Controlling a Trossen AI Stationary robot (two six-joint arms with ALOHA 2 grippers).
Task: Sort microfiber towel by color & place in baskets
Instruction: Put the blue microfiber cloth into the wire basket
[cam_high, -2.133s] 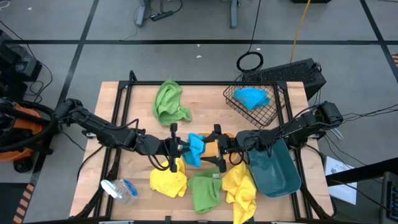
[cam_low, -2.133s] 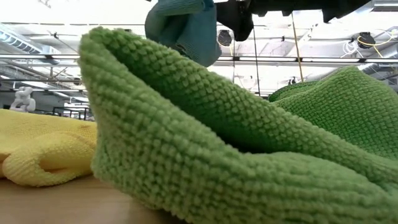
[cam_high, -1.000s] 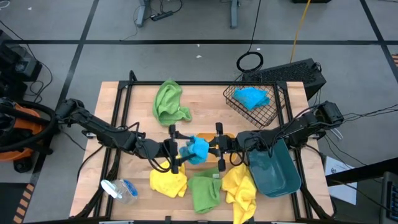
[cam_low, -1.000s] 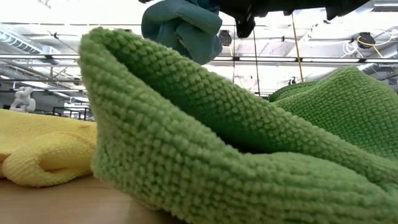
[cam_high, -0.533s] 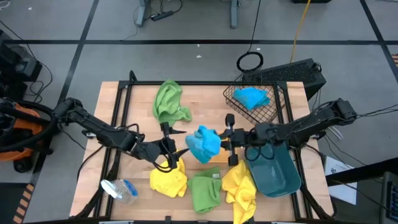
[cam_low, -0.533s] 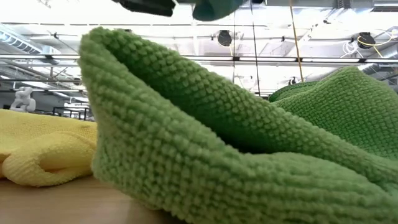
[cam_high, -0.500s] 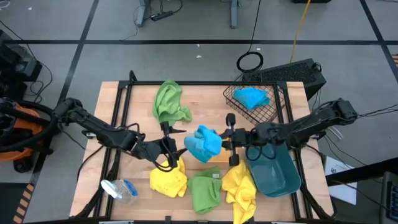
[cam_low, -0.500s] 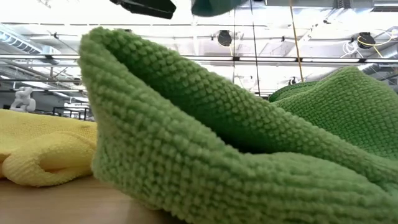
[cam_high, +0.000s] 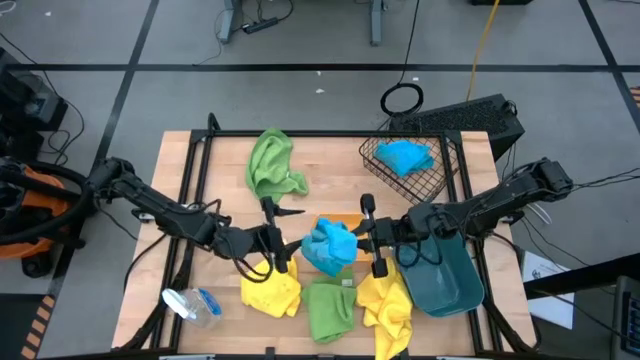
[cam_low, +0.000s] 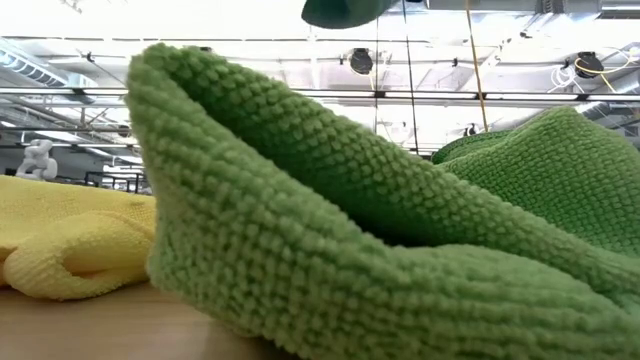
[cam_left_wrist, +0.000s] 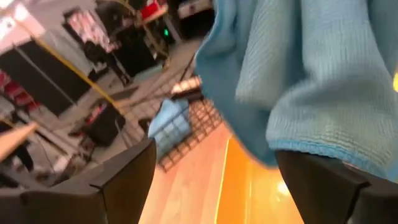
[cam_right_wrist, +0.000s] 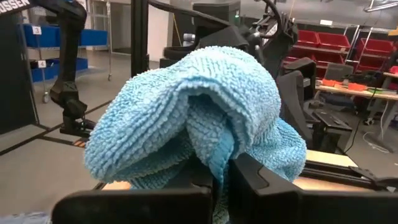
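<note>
Green towel (cam_low: 350, 220) blocks low cam (yellow (cam_low: 70, 240) beside).

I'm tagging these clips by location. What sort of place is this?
Probably a robotics lab or workshop. The wooden table stands on a grey floor marked with dark tape lines, cables lie loose behind it, and the right wrist view shows red storage bins on shelving.
</note>
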